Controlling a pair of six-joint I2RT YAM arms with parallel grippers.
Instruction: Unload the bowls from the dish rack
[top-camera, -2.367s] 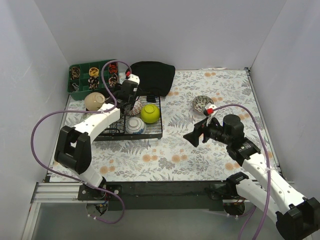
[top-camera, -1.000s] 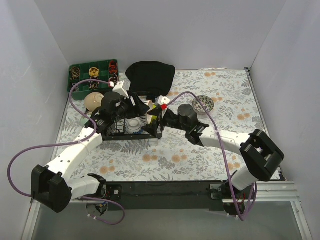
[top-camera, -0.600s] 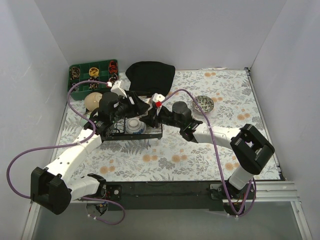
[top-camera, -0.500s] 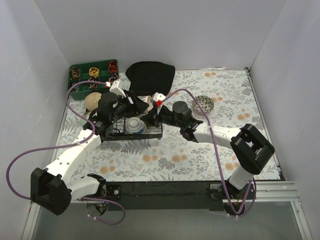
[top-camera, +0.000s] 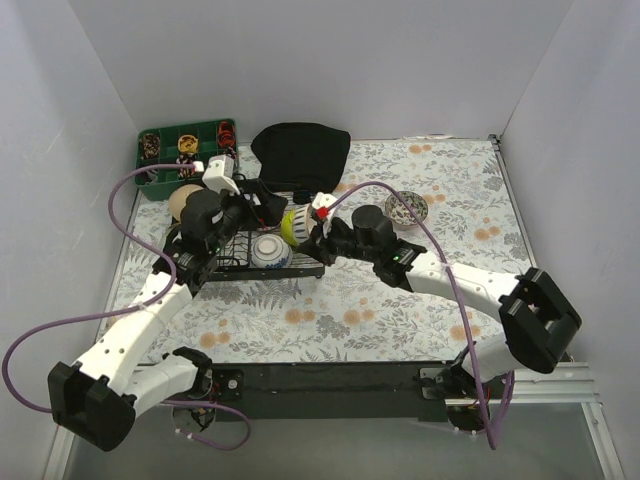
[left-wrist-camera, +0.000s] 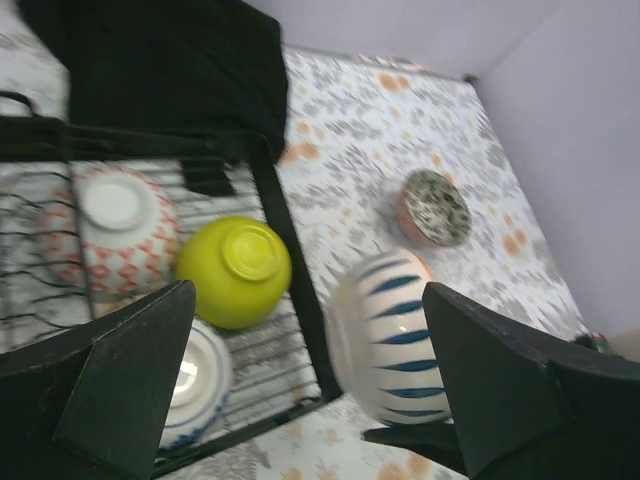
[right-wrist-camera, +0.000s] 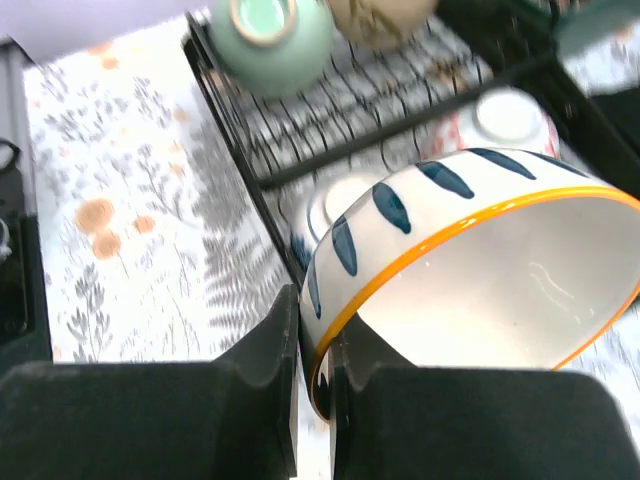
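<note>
My right gripper (right-wrist-camera: 315, 375) is shut on the orange rim of a white bowl with blue stripes (right-wrist-camera: 470, 270), held tilted just off the right edge of the dish rack (right-wrist-camera: 330, 110). In the left wrist view the same striped bowl (left-wrist-camera: 390, 335) hangs beside the rack's frame (left-wrist-camera: 290, 250). My left gripper (left-wrist-camera: 320, 400) stands wide open above it, touching nothing. In the rack lie a lime bowl (left-wrist-camera: 235, 272), a pink-patterned bowl (left-wrist-camera: 115, 230), a blue-and-white bowl (top-camera: 270, 250), a mint bowl (right-wrist-camera: 270, 35) and a beige bowl (right-wrist-camera: 380, 20).
A dark-patterned bowl (top-camera: 407, 207) sits on the floral table to the right of the rack. A black cloth (top-camera: 300, 150) lies behind the rack and a green compartment tray (top-camera: 165, 150) stands at the back left. Purple cables loop over both arms.
My left gripper has opened and drawn back to the left over the rack. My right gripper, shut on the striped bowl, has shifted slightly right and nearer, uncovering the lime bowl.
</note>
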